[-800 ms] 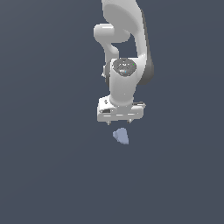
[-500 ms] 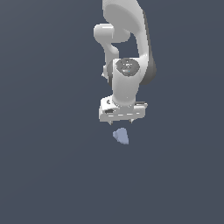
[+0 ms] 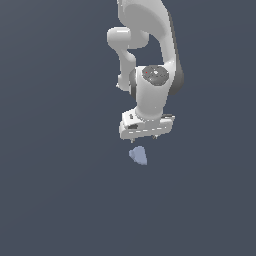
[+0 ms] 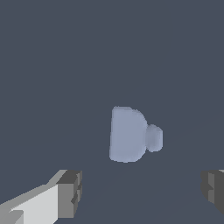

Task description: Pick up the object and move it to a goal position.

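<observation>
White arm [image 3: 150, 60] drops from top centre of exterior view, wrist pointing straight down, gripper [image 3: 146, 136] just above centre. Periwinkle object [image 3: 138, 155] sits directly below it, near but not touching, on plain grey floor [image 3: 55, 190].

Wrist view: object [image 4: 129, 134] at centre w/ small knob on one side. Fingers [image 4: 70, 193] spread wide at both lower corners, nothing between them; object lies clear of the pads.
</observation>
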Action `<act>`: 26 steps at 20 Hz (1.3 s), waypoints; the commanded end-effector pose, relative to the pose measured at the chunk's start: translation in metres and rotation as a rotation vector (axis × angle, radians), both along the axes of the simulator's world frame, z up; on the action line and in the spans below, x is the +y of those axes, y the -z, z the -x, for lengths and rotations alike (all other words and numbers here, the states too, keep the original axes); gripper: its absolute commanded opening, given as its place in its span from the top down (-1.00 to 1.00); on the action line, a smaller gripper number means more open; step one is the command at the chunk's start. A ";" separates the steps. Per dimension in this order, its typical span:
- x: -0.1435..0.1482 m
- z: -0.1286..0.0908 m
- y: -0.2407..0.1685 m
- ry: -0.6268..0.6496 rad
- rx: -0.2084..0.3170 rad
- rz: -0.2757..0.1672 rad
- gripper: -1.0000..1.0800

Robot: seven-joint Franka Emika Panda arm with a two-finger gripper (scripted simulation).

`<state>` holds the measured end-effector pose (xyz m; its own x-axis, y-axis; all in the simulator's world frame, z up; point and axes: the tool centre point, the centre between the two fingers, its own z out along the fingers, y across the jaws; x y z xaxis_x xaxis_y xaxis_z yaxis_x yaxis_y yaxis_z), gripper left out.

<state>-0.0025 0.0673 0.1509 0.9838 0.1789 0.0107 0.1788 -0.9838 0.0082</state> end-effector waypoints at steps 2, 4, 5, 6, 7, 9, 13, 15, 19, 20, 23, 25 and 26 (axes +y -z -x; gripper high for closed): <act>-0.003 -0.001 0.009 0.007 0.002 -0.001 -0.92; -0.005 -0.003 0.017 0.013 0.003 -0.002 -0.92; -0.006 -0.004 0.023 0.017 0.004 -0.003 -0.92; -0.007 -0.005 0.028 0.021 0.005 -0.003 -0.92; -0.009 -0.006 0.035 0.026 0.006 -0.004 -0.92; -0.013 -0.007 0.049 0.037 0.007 -0.005 -0.92; -0.019 -0.009 0.072 0.053 0.010 -0.006 -0.92; -0.021 -0.010 0.080 0.059 0.011 -0.006 -0.92; -0.023 -0.010 0.087 0.064 0.012 -0.006 -0.92; -0.023 -0.010 0.087 0.064 0.012 -0.006 -0.92; -0.023 -0.010 0.088 0.064 0.013 -0.006 -0.92; -0.023 -0.010 0.092 0.064 0.013 -0.006 -0.92; -0.023 -0.009 0.095 0.064 0.013 -0.006 -0.92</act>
